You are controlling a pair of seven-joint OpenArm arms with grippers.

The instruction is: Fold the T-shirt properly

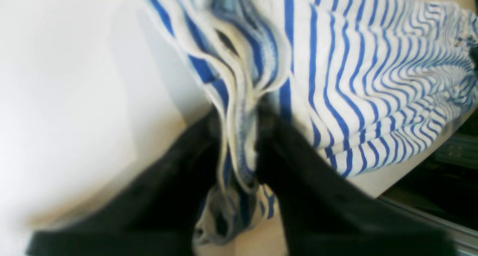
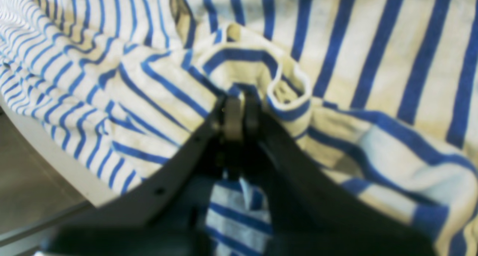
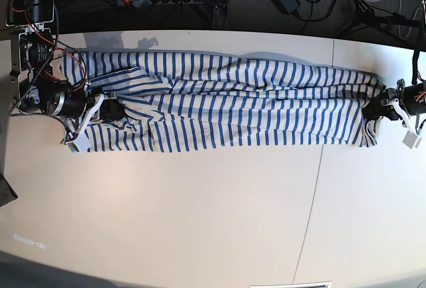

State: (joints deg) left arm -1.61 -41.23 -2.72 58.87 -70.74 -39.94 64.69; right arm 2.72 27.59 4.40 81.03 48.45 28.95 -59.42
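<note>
Stretched across the table from nine to three o'clock in the base view: the T-shirt, long and narrow, apparently already folded lengthwise. Right gripper at nine o'clock, clamped tight on a bunched edge of cloth. Left gripper at three o'clock, pinching several gathered layers between dark fingers. Likely step in hand: both ends gripped, cloth held taut ahead of a crosswise fold. Next move probably calls for opening both grippers and releasing the cloth where it lies, no slack dragging. No brand, label or legible writing anywhere on the cloth; wrist views too blurred for fine print.
</note>
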